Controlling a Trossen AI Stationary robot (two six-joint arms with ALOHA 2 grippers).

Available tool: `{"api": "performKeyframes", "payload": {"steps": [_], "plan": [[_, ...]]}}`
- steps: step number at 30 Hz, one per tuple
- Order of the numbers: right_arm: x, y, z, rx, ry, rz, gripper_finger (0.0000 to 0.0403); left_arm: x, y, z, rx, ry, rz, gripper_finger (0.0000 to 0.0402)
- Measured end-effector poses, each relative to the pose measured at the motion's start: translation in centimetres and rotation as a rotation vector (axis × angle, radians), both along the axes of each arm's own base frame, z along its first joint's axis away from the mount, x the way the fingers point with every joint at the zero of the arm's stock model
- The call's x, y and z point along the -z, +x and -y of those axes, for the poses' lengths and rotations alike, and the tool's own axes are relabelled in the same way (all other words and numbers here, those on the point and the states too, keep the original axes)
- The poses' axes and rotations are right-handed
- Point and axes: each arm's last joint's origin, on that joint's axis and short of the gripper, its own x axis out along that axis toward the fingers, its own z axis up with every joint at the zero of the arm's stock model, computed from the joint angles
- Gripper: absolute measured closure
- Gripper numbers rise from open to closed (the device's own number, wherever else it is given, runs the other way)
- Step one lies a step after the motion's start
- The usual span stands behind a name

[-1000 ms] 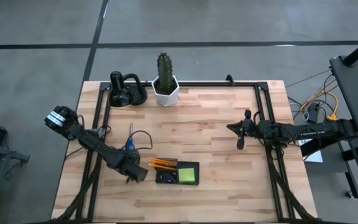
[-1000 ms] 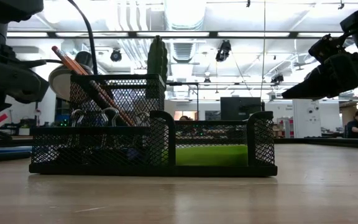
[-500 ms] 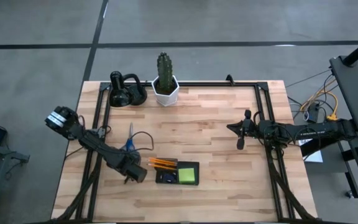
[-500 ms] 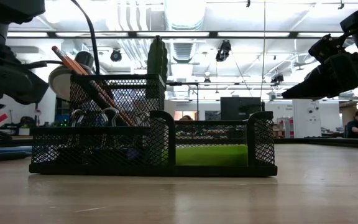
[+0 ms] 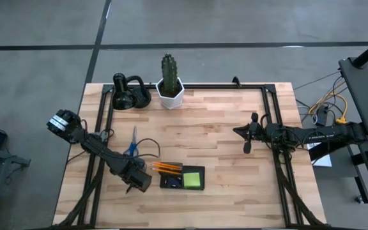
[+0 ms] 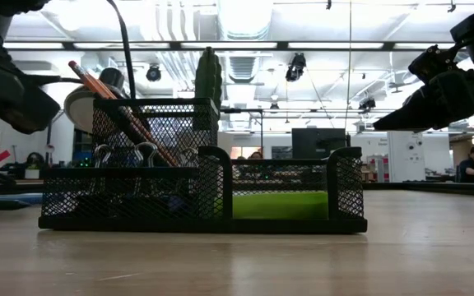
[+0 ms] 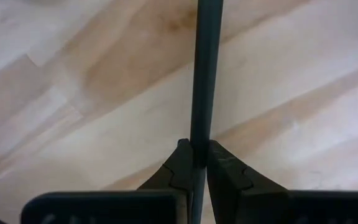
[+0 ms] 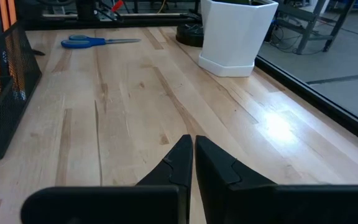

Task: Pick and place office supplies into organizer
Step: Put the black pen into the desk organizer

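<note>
The organizer [image 5: 183,177] [image 6: 204,197] is a black mesh tray near the table's near edge. Orange pencils [image 5: 166,168] [image 6: 113,107] lean in its tall cup, clips [image 6: 130,156] sit in the left compartment, and the lime-green sticky pad [image 5: 192,179] [image 6: 278,205] lies in the right one. My left gripper [image 5: 136,182] [image 7: 195,152] is just left of the organizer, shut on a dark pen [image 7: 204,74]. The blue-handled scissors [image 5: 131,144] [image 8: 95,42] lie flat behind it. My right gripper [image 5: 248,137] [image 8: 193,146] hovers shut over the table's right half. My left gripper pinches the dark pen's shaft [image 7: 199,138] between its two fingertips [image 7: 180,163]. The pen runs along the fingers and sticks out beyond them over the wood. Whether its far end touches the table cannot be told.
A white hexagonal cactus pot [image 5: 170,89] [image 8: 235,34] and a black rounded gadget [image 5: 128,94] stand at the far edge. A black frame [image 5: 270,121] runs round the tabletop. Bare wood [image 5: 222,204] lies in front of the organizer and between it and my right gripper.
My left gripper has crept a little toward the table's near edge with the pen still pinched. The organizer and its contents have stayed put.
</note>
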Motion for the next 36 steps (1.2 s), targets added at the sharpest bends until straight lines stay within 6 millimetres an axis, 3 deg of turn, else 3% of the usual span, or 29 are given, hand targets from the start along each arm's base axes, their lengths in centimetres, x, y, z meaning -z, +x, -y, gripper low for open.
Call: {"api": "performKeyframes", "payload": {"steps": [15, 22, 29, 36], "plan": [[0.0, 0.0, 0.0, 0.0, 0.0, 0.0, 0.0394, -3.4, 1.9, 1.7, 0.184, -0.098, 0.134, 0.0393], [0.0, 0.0, 0.0, 0.0, 0.0, -0.001, 0.0394, -4.9, 1.5, 3.0, 0.255, -0.176, 0.101, 0.0393], [0.0, 0.0, 0.0, 0.0, 0.0, -0.001, 0.0394, -6.8, 0.9, 3.9, 0.293, -0.165, 0.054, 0.0393], [0.0, 0.0, 0.0, 0.0, 0.0, -0.001, 0.0394, -9.0, 1.8, 4.5, 0.282, -0.107, 0.187, 0.0393]]}}
